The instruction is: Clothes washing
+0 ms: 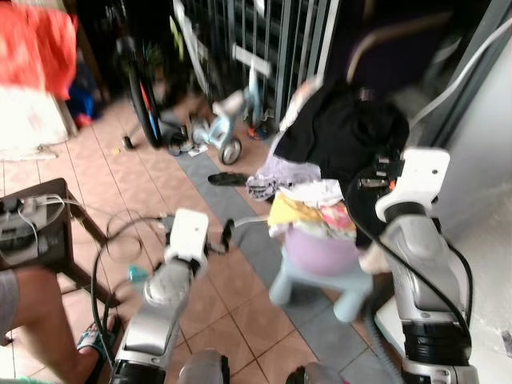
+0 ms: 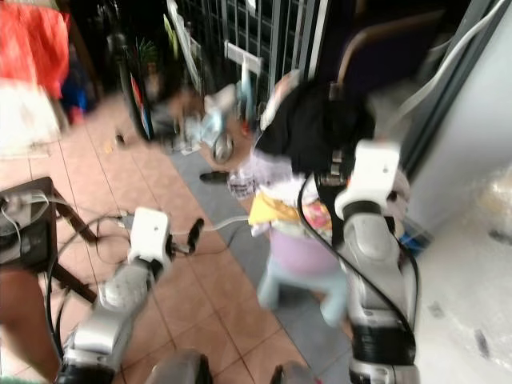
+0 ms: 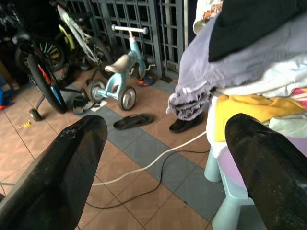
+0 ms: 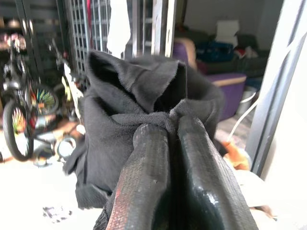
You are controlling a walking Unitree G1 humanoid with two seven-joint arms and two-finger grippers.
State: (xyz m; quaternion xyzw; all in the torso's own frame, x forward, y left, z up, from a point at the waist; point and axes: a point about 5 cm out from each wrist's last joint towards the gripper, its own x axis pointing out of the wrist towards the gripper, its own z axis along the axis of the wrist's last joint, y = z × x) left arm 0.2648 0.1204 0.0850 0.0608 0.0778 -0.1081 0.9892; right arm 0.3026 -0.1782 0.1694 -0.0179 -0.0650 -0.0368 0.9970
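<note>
Above the clothes pile, a black garment is pinched between the right gripper's closed fingers. The left gripper is held wide apart, touching nothing.

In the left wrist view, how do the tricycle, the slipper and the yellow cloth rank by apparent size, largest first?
1. Yellow cloth, though it lies nearest the camera.
2. Tricycle, farther back, so its true size is unsure.
3. Slipper, clearly smallest.

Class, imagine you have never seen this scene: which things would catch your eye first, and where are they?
First, the black garment, pinched and lifted by the right gripper above a heap of clothes on a small pale stool. The left gripper hangs open towards that heap, over the tiled floor. Behind, a light blue tricycle stands by the metal gate.
</note>
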